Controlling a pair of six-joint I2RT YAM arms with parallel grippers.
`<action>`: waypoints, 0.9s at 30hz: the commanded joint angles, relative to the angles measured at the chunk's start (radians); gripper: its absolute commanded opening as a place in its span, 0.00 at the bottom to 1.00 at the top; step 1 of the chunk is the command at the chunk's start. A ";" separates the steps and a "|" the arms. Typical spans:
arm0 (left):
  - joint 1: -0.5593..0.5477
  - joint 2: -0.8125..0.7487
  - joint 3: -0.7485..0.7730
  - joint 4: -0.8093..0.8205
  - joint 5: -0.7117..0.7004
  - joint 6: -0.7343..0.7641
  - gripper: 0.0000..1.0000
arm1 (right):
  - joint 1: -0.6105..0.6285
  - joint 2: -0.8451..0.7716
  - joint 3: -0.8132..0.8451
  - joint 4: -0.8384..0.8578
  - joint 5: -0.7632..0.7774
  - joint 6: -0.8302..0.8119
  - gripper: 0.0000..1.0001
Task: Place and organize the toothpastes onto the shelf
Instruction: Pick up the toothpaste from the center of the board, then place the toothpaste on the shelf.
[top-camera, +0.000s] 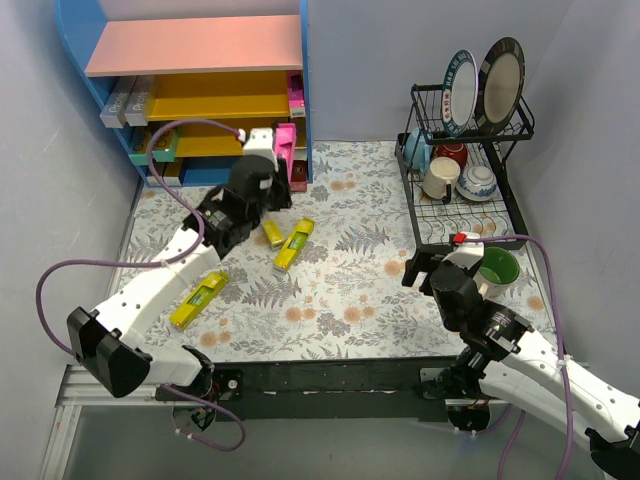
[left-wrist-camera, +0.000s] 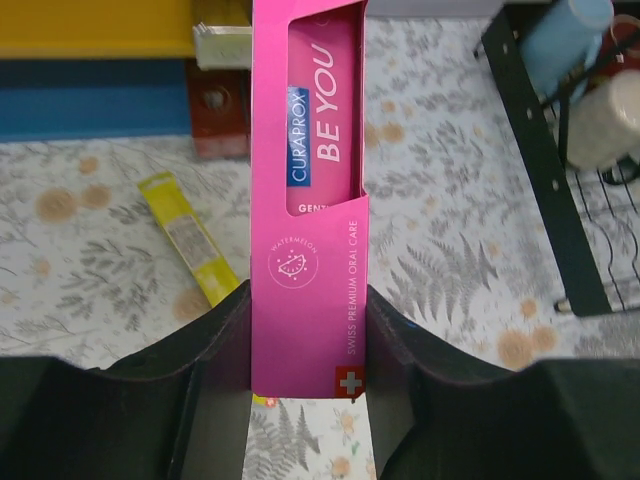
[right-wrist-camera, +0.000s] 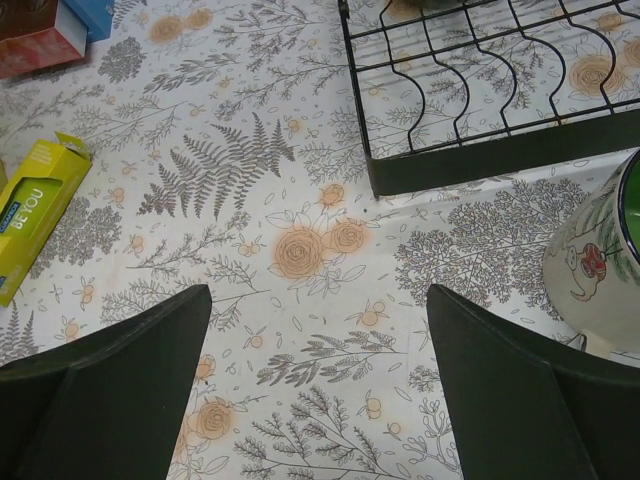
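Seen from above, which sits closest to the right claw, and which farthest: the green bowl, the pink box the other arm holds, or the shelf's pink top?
1. Green bowl: just beside the right gripper, on its right.
2. Pink toothpaste box: across the table, at the left arm's tip.
3. Shelf's pink top board: far left corner.

**Black wire dish rack (top-camera: 462, 218) along the right edge**

Sits on a floral cloth (top-camera: 350, 300) covering the surface. Carries a blue-rimmed plate (top-camera: 460, 86) and a dark-rimmed plate (top-camera: 502, 72) upright at its far end. Holds a blue cup (top-camera: 415, 148), a red cup (top-camera: 452, 153), a white mug (top-camera: 438, 178) and a patterned bowl (top-camera: 480, 182) nearer. Just off its near end: a green-lined bowl (top-camera: 497, 268).
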 joint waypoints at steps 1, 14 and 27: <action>0.105 0.084 0.212 -0.157 0.034 0.052 0.33 | -0.002 -0.006 0.019 0.038 0.030 -0.025 0.97; 0.362 0.471 0.767 -0.285 0.197 0.068 0.35 | -0.002 -0.041 0.036 0.030 0.045 -0.055 0.97; 0.397 0.679 0.941 -0.101 0.243 0.119 0.40 | -0.003 -0.008 0.016 0.068 0.024 -0.082 0.97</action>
